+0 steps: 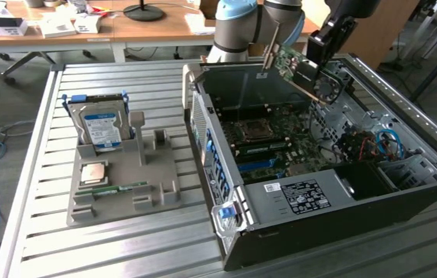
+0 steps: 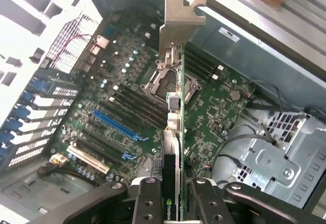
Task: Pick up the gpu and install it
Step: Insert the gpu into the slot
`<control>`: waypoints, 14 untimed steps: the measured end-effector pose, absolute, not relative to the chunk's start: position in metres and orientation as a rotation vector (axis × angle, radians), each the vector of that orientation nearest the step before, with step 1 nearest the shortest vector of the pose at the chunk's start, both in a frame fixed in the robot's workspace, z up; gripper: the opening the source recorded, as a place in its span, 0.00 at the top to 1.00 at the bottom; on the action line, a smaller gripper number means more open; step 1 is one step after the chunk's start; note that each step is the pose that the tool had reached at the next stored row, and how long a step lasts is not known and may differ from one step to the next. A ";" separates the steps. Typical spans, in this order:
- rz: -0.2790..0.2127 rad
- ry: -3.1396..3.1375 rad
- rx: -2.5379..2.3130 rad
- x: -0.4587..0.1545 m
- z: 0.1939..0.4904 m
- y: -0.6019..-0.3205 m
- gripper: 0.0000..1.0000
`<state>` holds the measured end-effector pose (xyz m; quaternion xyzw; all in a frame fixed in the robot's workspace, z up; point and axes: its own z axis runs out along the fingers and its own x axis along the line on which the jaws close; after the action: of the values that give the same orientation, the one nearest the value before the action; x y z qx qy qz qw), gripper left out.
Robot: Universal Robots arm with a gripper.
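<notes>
Silver-grey arm (image 1: 230, 46) with pale blue joint caps, and black jaws studded with round screws.

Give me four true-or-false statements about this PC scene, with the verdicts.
1. The gripper is shut on the gpu. True.
2. The gpu is seated in a slot. False: it hangs above the open case.
3. The hard drive stands in the grey holder. True.
4. The case is closed. False: its side is open and the motherboard shows.
</notes>
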<state>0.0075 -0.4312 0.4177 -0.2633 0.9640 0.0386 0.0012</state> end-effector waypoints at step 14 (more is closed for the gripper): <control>0.121 2.960 -1.057 0.007 0.417 -0.431 0.74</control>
<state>0.0075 -0.4312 0.4173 -0.3360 0.9411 0.0385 -0.0017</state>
